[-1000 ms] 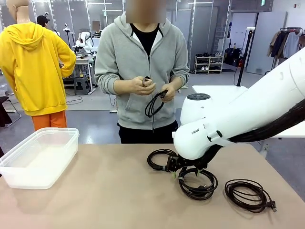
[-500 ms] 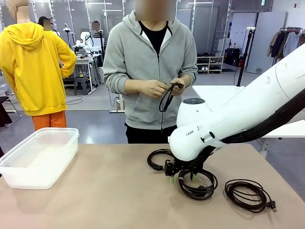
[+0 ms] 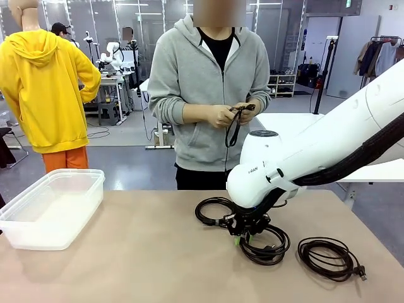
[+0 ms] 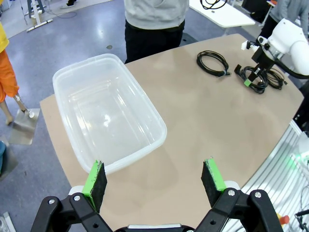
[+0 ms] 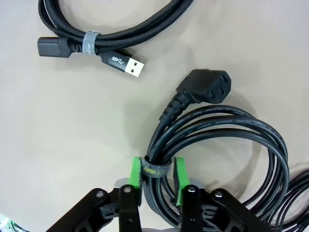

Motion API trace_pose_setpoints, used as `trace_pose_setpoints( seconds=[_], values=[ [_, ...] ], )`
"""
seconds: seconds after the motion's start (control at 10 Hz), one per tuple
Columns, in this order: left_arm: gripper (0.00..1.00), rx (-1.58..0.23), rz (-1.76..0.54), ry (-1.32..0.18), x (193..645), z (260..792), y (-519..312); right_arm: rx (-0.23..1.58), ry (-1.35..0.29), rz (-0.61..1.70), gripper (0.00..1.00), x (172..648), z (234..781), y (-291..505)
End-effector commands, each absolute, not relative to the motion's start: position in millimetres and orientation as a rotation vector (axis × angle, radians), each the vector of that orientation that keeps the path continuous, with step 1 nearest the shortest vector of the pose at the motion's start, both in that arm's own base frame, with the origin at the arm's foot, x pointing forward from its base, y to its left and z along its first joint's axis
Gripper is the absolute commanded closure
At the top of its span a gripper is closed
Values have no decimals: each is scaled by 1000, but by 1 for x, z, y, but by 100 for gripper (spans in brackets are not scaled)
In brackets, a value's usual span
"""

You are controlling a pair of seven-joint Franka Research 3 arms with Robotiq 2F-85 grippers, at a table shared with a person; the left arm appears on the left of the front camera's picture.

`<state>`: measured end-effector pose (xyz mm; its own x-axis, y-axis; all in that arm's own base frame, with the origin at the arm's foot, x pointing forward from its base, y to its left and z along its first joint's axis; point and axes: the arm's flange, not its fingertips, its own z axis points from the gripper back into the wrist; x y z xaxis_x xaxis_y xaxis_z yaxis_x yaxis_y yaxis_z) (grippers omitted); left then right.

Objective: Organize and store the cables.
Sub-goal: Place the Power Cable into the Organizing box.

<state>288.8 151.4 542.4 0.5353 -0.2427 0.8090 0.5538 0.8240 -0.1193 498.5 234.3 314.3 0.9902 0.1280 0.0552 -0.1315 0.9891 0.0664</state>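
1. Right gripper (image 3: 243, 236) (image 5: 157, 170) is down on the table (image 3: 126, 265), right of centre and about midway between the near and far edges. Its green pads are pinched on the strapped section of the middle coil (image 3: 266, 246) (image 5: 219, 140), and the bundled strands fill the narrow gap between the fingers.
2. The middle coil is a thick black cord with an angled plug. It lies flat on the table, and its loops spread out to the right of the gripper.
3. The USB coil (image 3: 210, 210) (image 5: 111, 34) is bound with a grey strap. It lies just beside the middle coil on the side toward the far edge, and its silver plug is clear of the angled plug.
4. The third coil (image 3: 327, 257) rests near the near right corner, apart from the gripper.
5. A person (image 3: 202, 82) stands at the far edge and holds a fourth cable (image 3: 233, 129) at chest height, above the table.
6. Left gripper (image 4: 154, 176) hangs high over the table's left part. Its fingers are spread wide and grip nothing.
7. The clear plastic bin (image 3: 95, 189) (image 4: 157, 123) sits at the table's left edge, well apart from the coils.
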Motion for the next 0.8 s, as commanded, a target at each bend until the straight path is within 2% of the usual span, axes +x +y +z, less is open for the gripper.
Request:
trace_pose_setpoints(
  seconds=[0.0,0.7],
  values=[
    [0,-392,-501,-895,287,543,152,86,-30,128,100,504,313,231],
    [0,-392,-501,-895,287,543,152,75,-39,117,100,499,313,230]
  ],
)
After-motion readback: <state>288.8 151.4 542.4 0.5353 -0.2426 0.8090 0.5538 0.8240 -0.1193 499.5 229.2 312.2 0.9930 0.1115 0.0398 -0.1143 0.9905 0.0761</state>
